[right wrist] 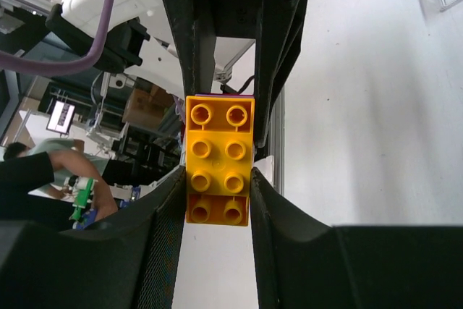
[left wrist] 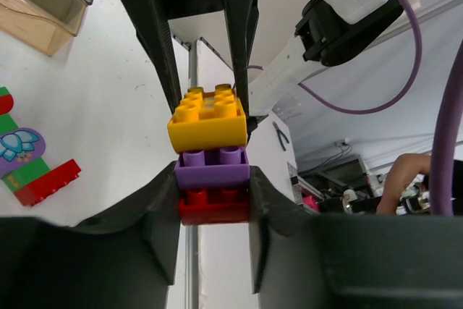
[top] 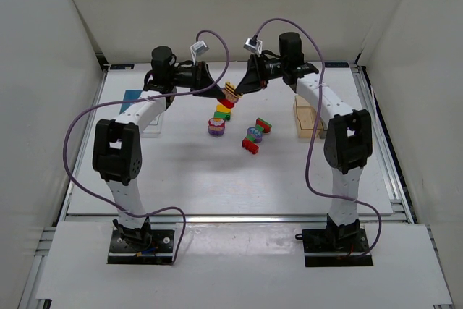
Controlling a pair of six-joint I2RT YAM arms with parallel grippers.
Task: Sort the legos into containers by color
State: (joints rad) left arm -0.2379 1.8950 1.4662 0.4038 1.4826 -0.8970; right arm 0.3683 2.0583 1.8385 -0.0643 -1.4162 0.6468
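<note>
Three bricks make up the stack [top: 231, 91] you hold in the air between both arms, toward 12 o'clock over the table [top: 217, 179]: yellow brick [right wrist: 217, 135] on top, purple brick [left wrist: 212, 166] under it, red brick [left wrist: 213, 209] at the base. Your left claw [left wrist: 213, 193] is clamped on the sides of the red and purple pair; your right claw [right wrist: 217, 179] grips the yellow brick alone. To split them cleanly, hold the left claw steady and peel the yellow one off with a slight tilt rather than a straight tug. Watch that the purple brick does not come away with it. From the stack, loose bricks [top: 252, 136] lie toward 6 o'clock and the amber bin [top: 307, 116] sits around 3 o'clock
</note>
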